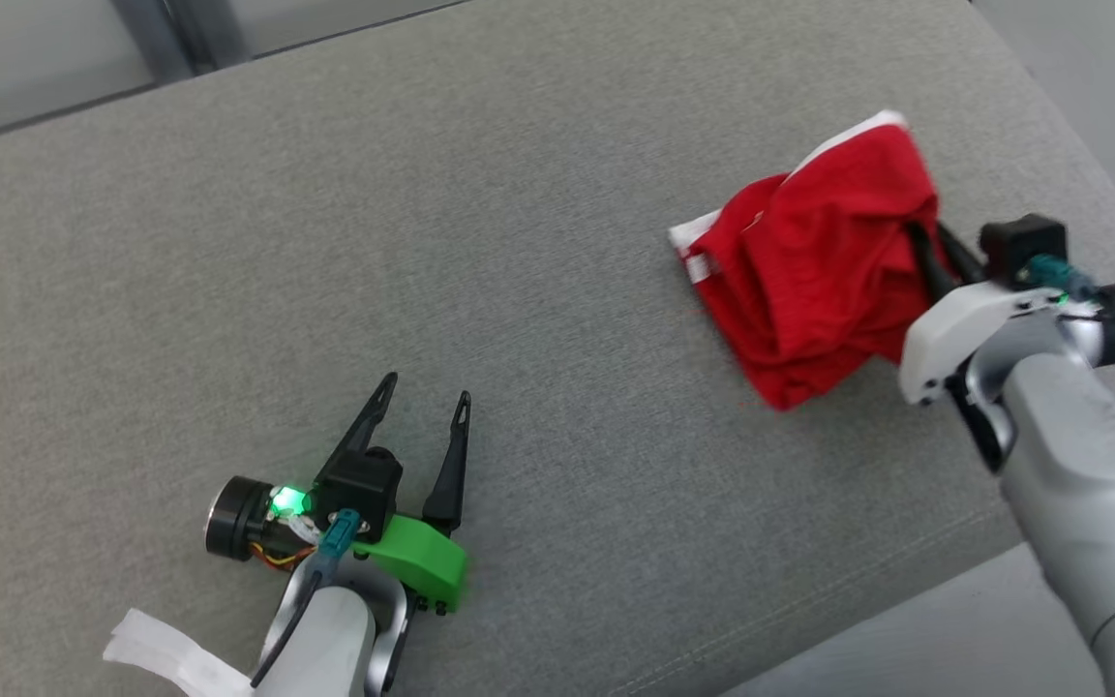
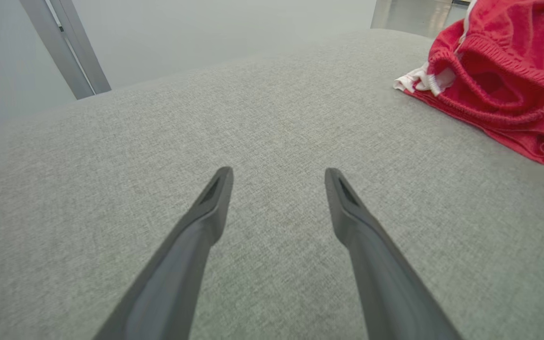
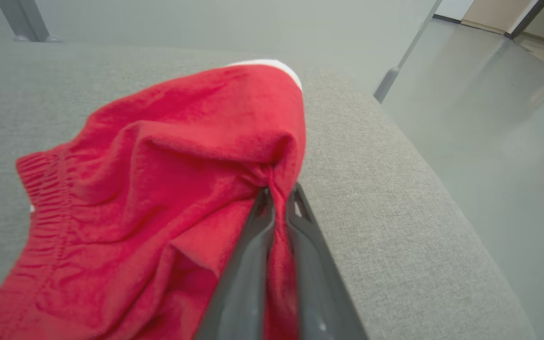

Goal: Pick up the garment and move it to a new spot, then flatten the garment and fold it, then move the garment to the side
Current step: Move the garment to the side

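Observation:
The garment is in view. A small all-red bunched piece of clothing [image 1: 809, 261] with a ribbed elastic band and white edge trim lies at the right of the grey cushion [image 1: 519, 194]. My right gripper [image 3: 279, 191] is shut on a pinch of its red cloth [image 3: 158, 198], near the cushion's right edge, and that side is lifted into a peak. In the head view the right gripper [image 1: 920, 237] reaches in from the right under the fold. My left gripper [image 1: 427, 387] rests open at the front left with nothing between its fingers [image 2: 206, 222]. The red piece [image 1: 809, 261] lies far to its right [image 2: 498, 80].
The grey cushion [image 2: 272, 118] drops off at its right edge [image 3: 418, 156] and front edge [image 1: 858, 600] to a smooth grey floor [image 3: 489, 118]. A metal post [image 2: 64, 47] stands behind the cushion at the back left. Wide bare fabric lies between the two grippers.

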{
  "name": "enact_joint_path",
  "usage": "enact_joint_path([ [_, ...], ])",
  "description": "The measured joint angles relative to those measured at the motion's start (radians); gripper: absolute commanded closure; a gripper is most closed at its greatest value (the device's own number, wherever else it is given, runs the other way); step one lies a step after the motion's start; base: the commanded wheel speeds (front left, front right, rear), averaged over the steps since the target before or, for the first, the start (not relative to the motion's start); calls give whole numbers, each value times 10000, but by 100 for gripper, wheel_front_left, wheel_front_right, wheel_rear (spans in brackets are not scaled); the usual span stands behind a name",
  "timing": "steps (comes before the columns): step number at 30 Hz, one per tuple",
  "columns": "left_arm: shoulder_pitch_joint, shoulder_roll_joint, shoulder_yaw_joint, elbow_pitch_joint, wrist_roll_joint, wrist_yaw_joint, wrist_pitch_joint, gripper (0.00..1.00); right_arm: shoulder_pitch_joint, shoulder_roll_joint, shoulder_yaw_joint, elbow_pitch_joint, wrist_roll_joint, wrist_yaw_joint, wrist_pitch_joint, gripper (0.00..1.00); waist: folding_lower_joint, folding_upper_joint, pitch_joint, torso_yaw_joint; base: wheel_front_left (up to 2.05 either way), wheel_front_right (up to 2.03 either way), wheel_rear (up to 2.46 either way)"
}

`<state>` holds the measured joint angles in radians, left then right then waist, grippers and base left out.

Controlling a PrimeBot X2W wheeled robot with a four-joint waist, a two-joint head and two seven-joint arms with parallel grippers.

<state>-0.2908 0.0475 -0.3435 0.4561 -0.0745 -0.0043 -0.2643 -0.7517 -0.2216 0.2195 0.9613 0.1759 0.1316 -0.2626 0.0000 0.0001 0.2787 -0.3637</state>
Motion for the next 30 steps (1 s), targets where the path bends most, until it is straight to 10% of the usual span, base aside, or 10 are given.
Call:
enact_joint_path([
  [14, -366, 6, 190, -579, 245, 15, 2, 0, -1461, -2844, -3848, 2445, -2117, 0, 0, 100, 0, 0, 1033, 1761, 0, 0, 0],
  [15, -391, 8, 205, -612, 253, 17, 2, 0, -1462, -2974, -4243, 2422, -2314, 0, 0, 71, 0, 0, 1093, 1867, 0, 0, 0],
  [16, -401, 6, 228, -621, 263, 44, 0, 0, -1464, -3051, -4589, 2360, -2489, -2, 0, 0, 0, -1, 1148, 1963, 0, 0, 0],
  [23, -386, 12, 464, -663, 230, 140, 0, 0, -1265, -2468, -6343, 1162, -3325, 0, 0, 0, 0, 0, 1293, 2382, 0, 0, 0],
  [30, -177, 8, 851, -823, 113, 382, 2, 0, -550, -947, -5501, -1496, -2871, 0, -2, 0, 0, -1, 938, 2532, 0, 0, 0],
])
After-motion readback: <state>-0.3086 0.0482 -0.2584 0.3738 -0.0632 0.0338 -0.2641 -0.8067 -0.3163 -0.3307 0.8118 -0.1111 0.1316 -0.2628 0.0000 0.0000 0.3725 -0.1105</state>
